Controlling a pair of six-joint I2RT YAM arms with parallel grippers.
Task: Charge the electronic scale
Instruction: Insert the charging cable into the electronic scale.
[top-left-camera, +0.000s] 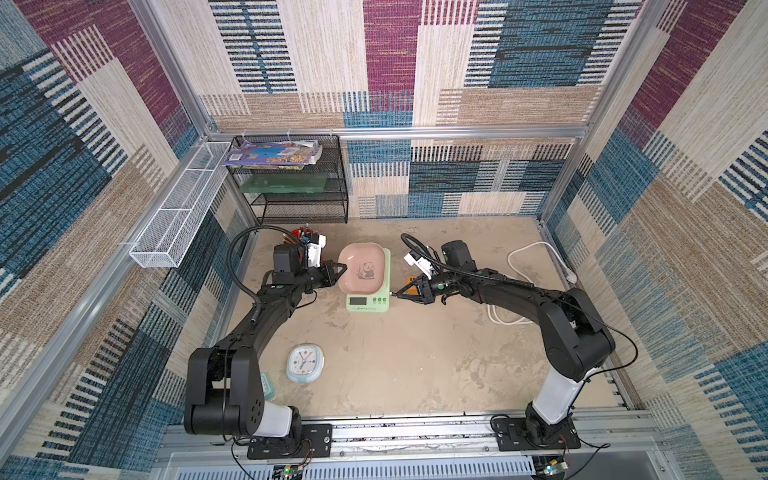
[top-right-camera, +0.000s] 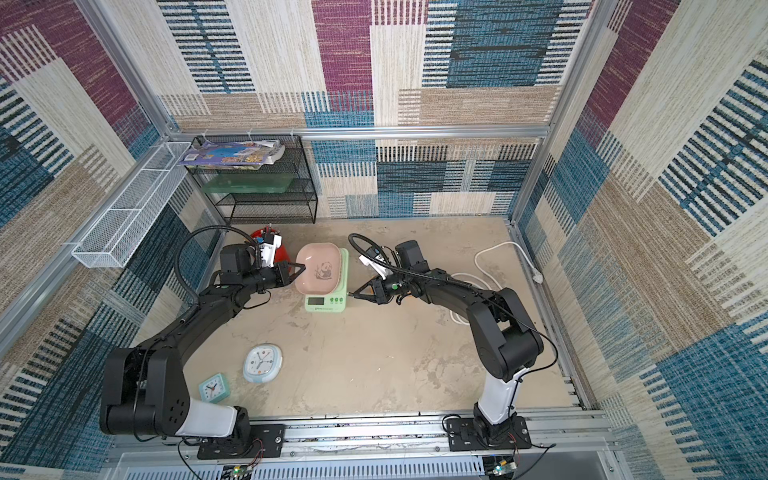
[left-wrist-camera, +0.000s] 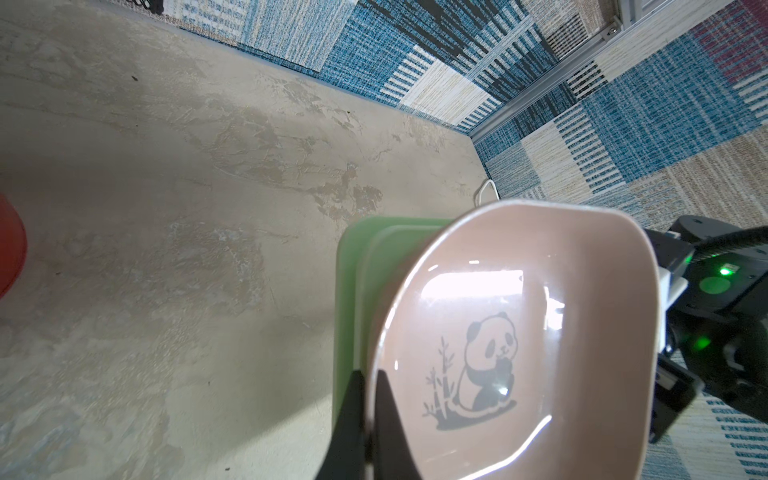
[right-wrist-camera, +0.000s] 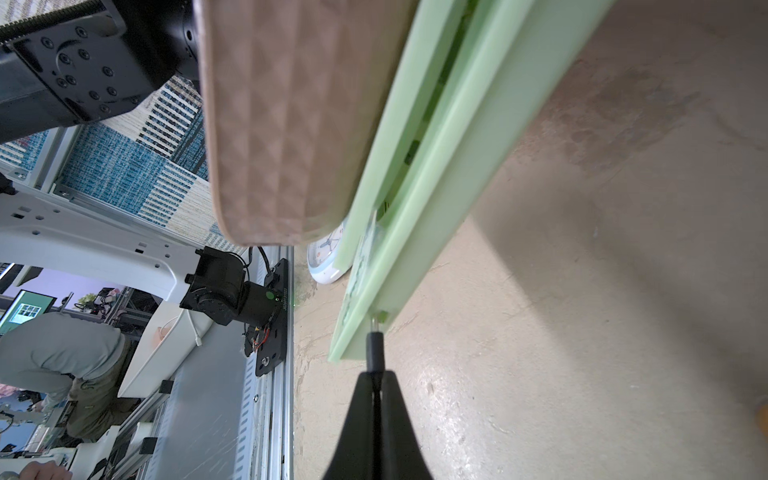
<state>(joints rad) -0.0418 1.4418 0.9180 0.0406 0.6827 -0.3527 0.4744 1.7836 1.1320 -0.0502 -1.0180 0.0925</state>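
Observation:
The electronic scale is held up in the air over mid-table, mint green, with its display facing the front edge. Its pinkish panda tray sits on top and overhangs the scale's left side. My left gripper is shut on the tray's left rim, one finger inside and one outside. My right gripper is shut on a black charging plug. The plug's metal tip sits at a port in the scale's right side, near its front corner.
A light-blue alarm clock and a small teal clock lie front left. A white cable loops along the right wall. A black mesh rack and a red pen holder stand back left, and an orange strip peeks from behind the right gripper.

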